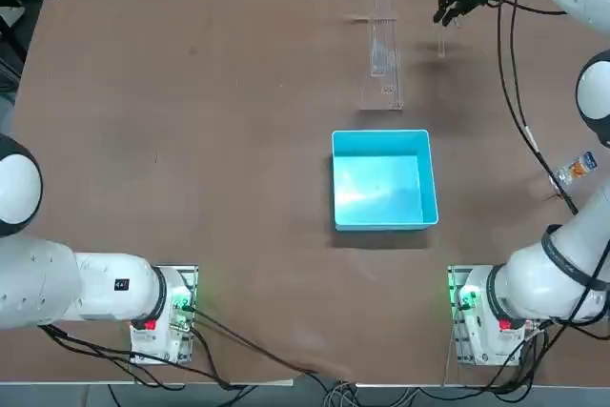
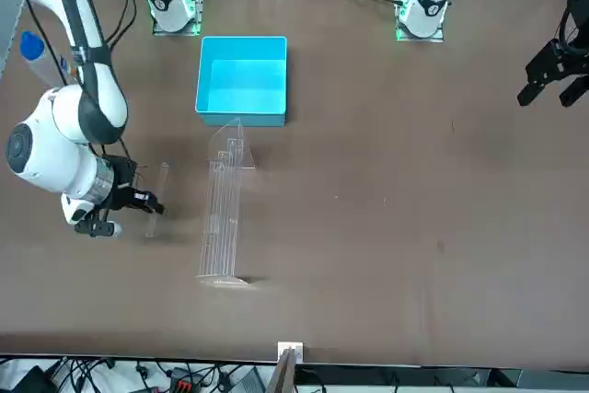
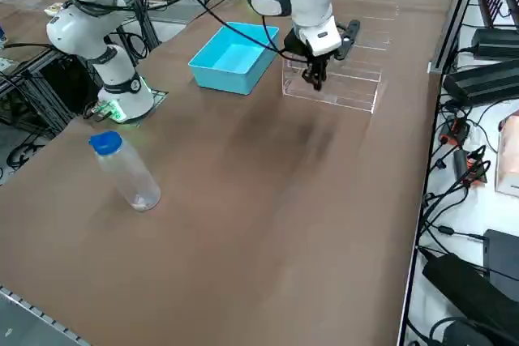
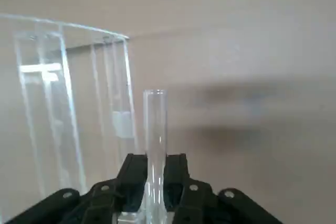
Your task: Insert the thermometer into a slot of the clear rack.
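We see the brown tabletop [image 1: 191,140] carrying a square blue box [image 1: 383,179] near its middle. Beyond the box, toward the far edge, stands the clear rack [image 1: 383,45], long and narrow. The right gripper [image 1: 456,9] hangs beside the rack, on the working arm's side and apart from it. Its 2 jaws are closed tight on the thermometer [image 4: 155,145], a thin glass tube that sticks out past the fingertips, above the tabletop and not in any slot. A small clear bottle [image 1: 576,170] lies near the right edge.
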